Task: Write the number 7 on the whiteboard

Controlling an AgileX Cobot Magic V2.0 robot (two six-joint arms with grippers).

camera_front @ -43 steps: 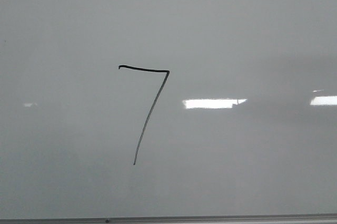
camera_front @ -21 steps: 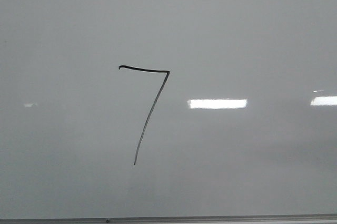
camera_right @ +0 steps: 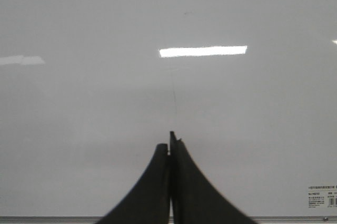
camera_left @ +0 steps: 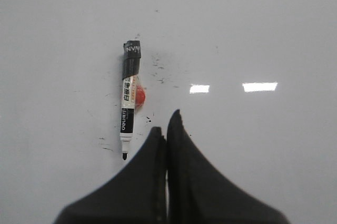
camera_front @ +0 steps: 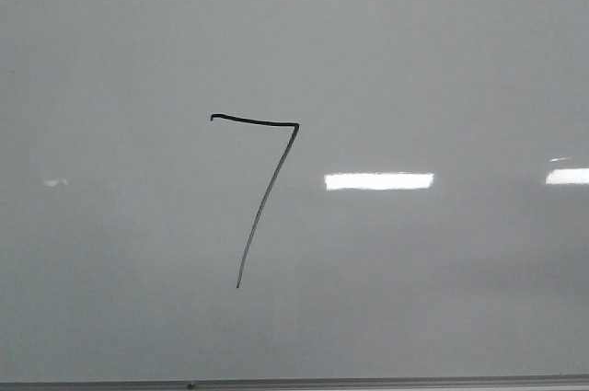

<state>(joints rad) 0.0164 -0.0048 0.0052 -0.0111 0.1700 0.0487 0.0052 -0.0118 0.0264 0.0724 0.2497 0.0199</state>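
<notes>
The number 7 (camera_front: 258, 121) stands in thin black marker at the middle of the whiteboard (camera_front: 442, 60), which fills the front view. Neither gripper shows in that view. In the left wrist view my left gripper (camera_left: 166, 123) is shut with nothing between its fingers. Just beside its tips an uncapped black-and-white marker (camera_left: 128, 108) lies flat on the whiteboard (camera_left: 263, 23), its tip toward the gripper. In the right wrist view my right gripper (camera_right: 169, 142) is shut and empty over the whiteboard (camera_right: 79, 18), with a faint thin line (camera_right: 174, 100) ahead of its tips.
A small red object (camera_left: 140, 96) lies against the marker's body, with black ink specks (camera_left: 158, 68) scattered around it. The grey frame edge (camera_front: 368, 382) runs along the board's near side. A small printed label (camera_right: 321, 195) sits near that frame.
The 7 and the glare patches sit a few pixels further right in the front view. Nothing else has changed.
</notes>
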